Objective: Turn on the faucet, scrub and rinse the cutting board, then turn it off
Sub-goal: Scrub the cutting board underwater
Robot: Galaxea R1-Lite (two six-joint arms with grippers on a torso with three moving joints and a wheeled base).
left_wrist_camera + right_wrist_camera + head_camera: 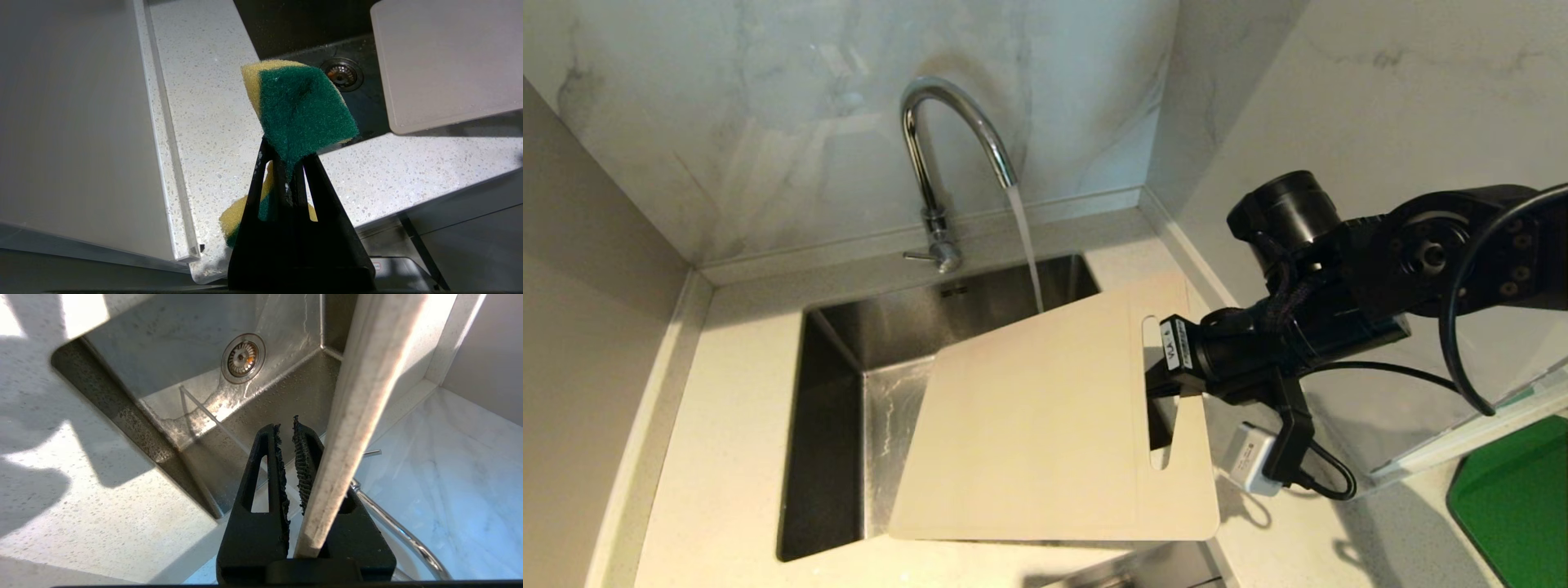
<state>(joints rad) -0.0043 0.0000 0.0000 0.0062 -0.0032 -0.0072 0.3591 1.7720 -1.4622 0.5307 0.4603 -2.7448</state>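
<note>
- The faucet [947, 155] is already running, so turning it on is done. Water is pouring down behind the far edge of the cutting board [1045, 425] and into the sink [833, 425].
- The right end effector [1164, 384] is gripping the cutting board at the end with the slot handle. Its fingers are closed on that end of the board, which is poking out past the fingers, over the sink.
- The board is tilting, with its far edge reaching toward the water. I cannot tell if the water is hitting the board.
- The left end effector [290, 179] is squeezing a sponge [302, 110] tight, green side showing. It is hanging above the table [212, 122], beside the sink.
- From the left end effector, the board is ahead and off to one side, apart from the sponge. The sponge is not touching the board.
- I think the scrubbing is still to do. The rinsing may be just starting.
- Turning the faucet off is also left. The small lever at the faucet's base is well past the far edge of the board, away from both end effectors.
</note>
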